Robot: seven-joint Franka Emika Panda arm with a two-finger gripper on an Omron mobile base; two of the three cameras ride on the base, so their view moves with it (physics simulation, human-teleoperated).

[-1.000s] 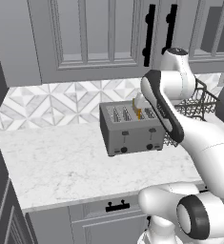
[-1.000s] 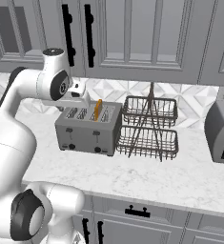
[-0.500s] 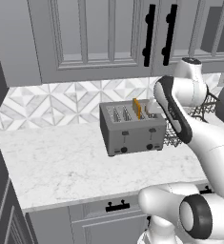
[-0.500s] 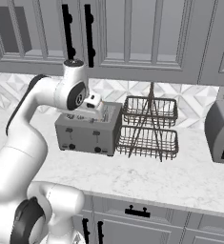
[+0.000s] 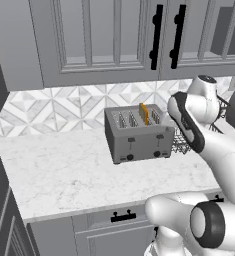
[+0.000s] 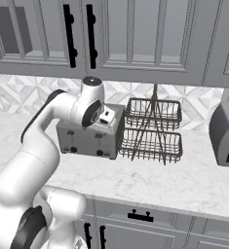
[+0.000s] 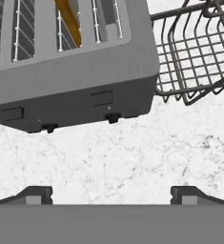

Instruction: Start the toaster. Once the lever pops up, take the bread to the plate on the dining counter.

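The toaster (image 5: 139, 134) stands on the marble surface (image 5: 64, 170), its front face with levers and knobs toward me. The bread (image 5: 144, 113) sits upright in one slot of the toaster, sticking out at the top. My end effector (image 7: 111, 193) hovers in front of the toaster, fingers wide apart, holding nothing. A wire rack (image 6: 152, 129) stands just beside the toaster.

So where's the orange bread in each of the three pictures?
Left base view: the bread sticks up from a slot of the toaster, centre, slightly right.
Right base view: the robot's arm hides the toaster's top, so I cannot find it.
Hand view: at the top edge, left of centre, in a slot.
Shared landmark: the wire rack beside the toaster.
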